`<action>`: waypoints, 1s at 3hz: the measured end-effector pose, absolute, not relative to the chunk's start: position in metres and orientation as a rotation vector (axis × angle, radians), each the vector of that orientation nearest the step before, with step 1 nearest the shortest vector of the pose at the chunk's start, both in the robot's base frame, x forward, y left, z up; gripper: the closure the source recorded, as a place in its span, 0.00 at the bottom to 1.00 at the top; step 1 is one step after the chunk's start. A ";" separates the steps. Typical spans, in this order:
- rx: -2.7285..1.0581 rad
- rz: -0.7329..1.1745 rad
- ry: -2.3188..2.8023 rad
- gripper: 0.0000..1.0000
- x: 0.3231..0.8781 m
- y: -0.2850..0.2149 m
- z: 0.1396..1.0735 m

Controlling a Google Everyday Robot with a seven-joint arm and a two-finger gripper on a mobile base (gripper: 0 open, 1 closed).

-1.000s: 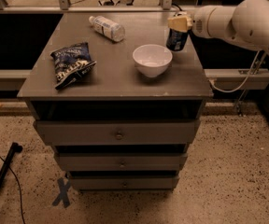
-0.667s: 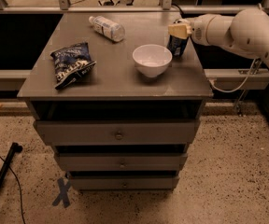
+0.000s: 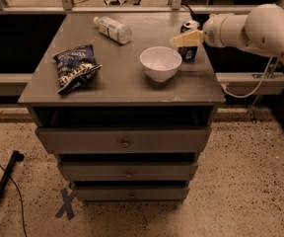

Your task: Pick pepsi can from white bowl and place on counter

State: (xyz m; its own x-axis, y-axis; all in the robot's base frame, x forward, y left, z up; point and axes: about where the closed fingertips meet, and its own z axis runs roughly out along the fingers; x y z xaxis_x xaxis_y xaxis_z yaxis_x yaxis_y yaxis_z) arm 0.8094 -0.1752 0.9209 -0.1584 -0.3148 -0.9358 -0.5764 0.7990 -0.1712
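Pepsi can (image 3: 190,25) is out of the white bowl (image 3: 160,63) and looks to be standing upright on the counter (image 3: 122,80), just right of the empty bowl. The gripper (image 3: 185,40) is right at the can (released). My read: the lift is done and the placement and let-go are too, with only the retreat left.

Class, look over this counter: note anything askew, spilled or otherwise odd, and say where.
The clear bottle lies on its side at the back of the counter. The chip bag lies crumpled at left. The gripper is at the upright pepsi can. Nothing spilled.
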 end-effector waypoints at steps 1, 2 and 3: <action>-0.693 0.228 1.747 0.00 0.794 -0.196 0.926; -0.708 0.221 1.674 0.00 0.737 -0.251 0.945; -0.737 0.237 1.680 0.00 0.731 -0.248 0.942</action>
